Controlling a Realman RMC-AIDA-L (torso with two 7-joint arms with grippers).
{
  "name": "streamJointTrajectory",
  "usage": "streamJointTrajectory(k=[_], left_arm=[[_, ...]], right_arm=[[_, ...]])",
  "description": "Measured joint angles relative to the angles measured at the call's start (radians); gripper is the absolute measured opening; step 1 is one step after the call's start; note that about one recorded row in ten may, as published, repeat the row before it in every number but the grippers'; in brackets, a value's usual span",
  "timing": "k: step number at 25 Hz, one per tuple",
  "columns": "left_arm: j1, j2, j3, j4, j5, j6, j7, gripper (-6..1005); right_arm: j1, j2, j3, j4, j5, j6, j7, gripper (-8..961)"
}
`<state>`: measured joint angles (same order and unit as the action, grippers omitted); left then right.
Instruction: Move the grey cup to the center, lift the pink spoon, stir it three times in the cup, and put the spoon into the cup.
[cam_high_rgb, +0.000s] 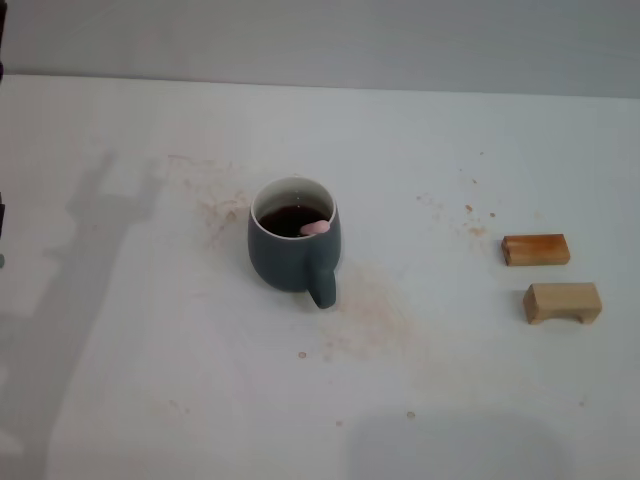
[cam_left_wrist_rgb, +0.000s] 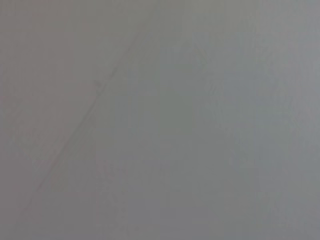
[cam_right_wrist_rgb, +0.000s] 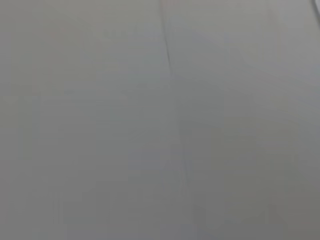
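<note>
Head view gives me the grey cup (cam_high_rgb: 292, 258) standing upright near the middle of the white table (cam_high_rgb: 150, 380), its loop handle turned toward the robot's body and slightly to the right. Inside the cup I see dark liquid, and the pale pink end of the pink spoon (cam_high_rgb: 316, 228) rests against the inner wall on the handle side, poking up just at the rim; the metal part of the spoon is hidden below the liquid. Around the cup the tabletop carries brownish smears and specks, thickest just beside the handle and off toward the far left of the cup. Well apart from the cup, on the robot's right, lie two wooden blocks: a flat orange-brown block (cam_high_rgb: 535, 249) farther from the body and a paler notched block (cam_high_rgb: 562, 302) nearer to it, close together but not touching. Neither gripper shows in this view, so I cannot place the cup relative to either tool, nor tell whether their fingers are apart or together. Both wrist cameras show me only a plain grey surface with a faint line across it.
</note>
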<state>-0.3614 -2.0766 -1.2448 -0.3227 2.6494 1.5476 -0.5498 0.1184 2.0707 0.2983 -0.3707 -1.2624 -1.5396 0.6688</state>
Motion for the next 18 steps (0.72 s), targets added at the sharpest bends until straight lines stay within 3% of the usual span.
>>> streamJointTrajectory(k=[11, 18], left_arm=[[0.005, 0.0, 0.031, -0.002, -0.002, 0.007, 0.003, 670], [-0.01, 0.0, 0.029, -0.003, -0.002, 0.011, -0.001, 760]], right_arm=[[0.043, 0.0, 0.003, 0.009, 0.0, 0.051, -0.001, 545], [0.062, 0.001, 0.004, 0.01, 0.0, 0.07, -0.002, 544]])
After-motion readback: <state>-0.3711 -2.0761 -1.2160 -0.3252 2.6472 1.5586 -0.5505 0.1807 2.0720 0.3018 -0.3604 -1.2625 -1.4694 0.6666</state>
